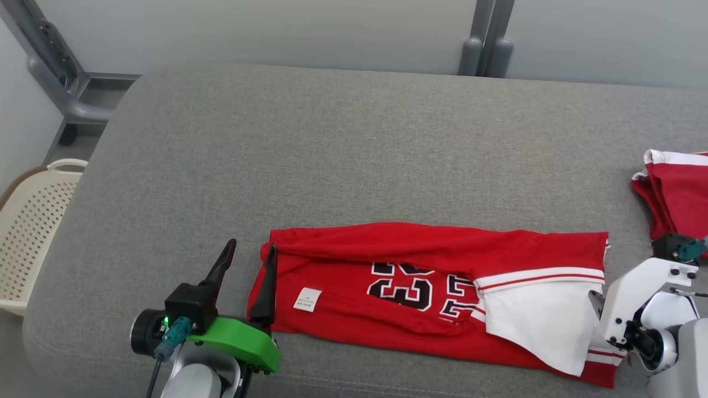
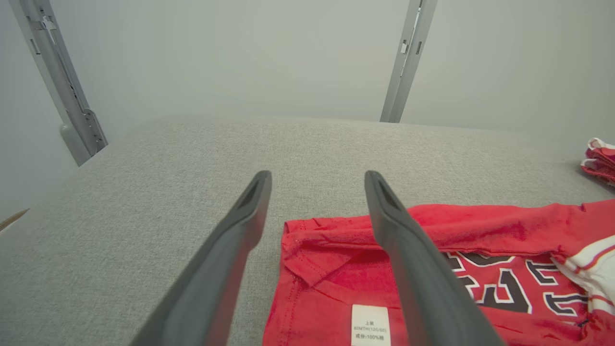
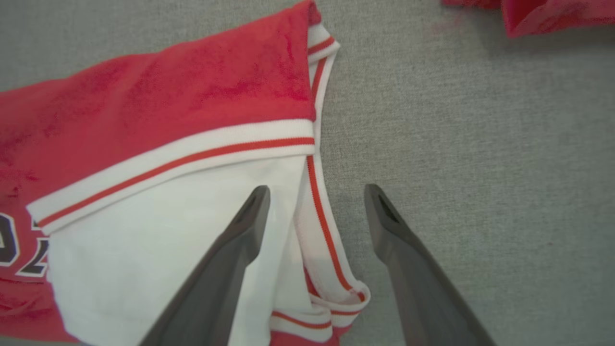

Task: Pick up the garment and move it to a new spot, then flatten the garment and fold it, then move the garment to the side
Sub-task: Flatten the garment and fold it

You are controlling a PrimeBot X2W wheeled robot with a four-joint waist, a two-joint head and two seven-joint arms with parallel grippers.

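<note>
Jersey [image 1: 387, 249] looks folded 1 time; further fold, side move remain. Left gripper [image 1: 252, 244], right gripper [image 3: 317, 190] open, empty.

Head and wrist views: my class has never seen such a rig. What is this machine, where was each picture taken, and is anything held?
A wheeled robot with two arms. The head view looks down from its head; the wrist views look along each arm's jaws. On the grey cushion lies a red jersey, partly folded, with more red clothing at the right. A basket stands at the left. Both jaws are open, one pair over each end of the jersey. Nothing is held.
</note>
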